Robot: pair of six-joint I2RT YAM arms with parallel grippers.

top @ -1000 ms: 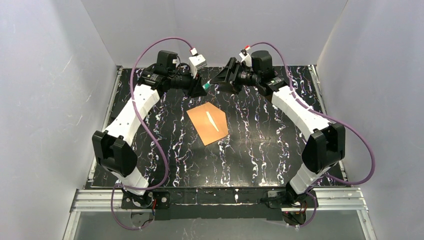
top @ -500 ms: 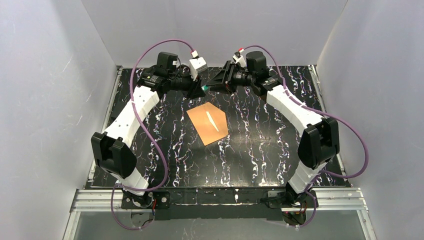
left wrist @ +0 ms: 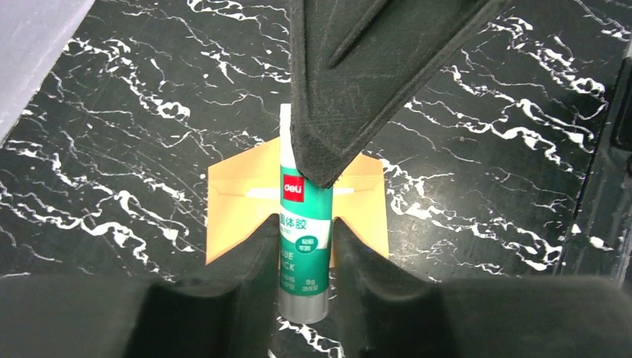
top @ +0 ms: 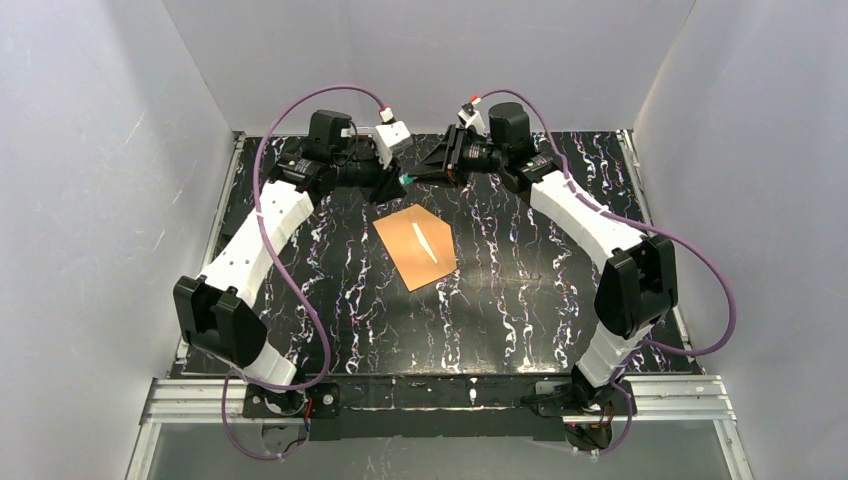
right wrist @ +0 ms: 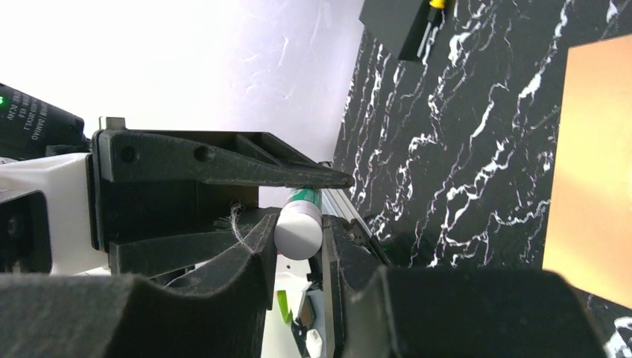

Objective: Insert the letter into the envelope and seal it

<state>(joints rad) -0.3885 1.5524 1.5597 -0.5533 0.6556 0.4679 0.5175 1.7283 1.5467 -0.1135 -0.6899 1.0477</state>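
Two grippers share a green glue stick (left wrist: 304,216): left gripper (left wrist: 305,242) clamped on its body, right gripper (right wrist: 298,237) straddling the white cap, grip uncertain. Beneath them lies the envelope (top: 400,247), flat, orange-brown, one pale streak.

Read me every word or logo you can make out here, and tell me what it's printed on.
"deli": white on red, on the glue stick.
"固体胶": on its white label, just below.
"UE" and "ICK": line ends lower down, the rest hidden.
Fine print in the label's small oval: too small to read.
White print on the black motor housing: too blurred.
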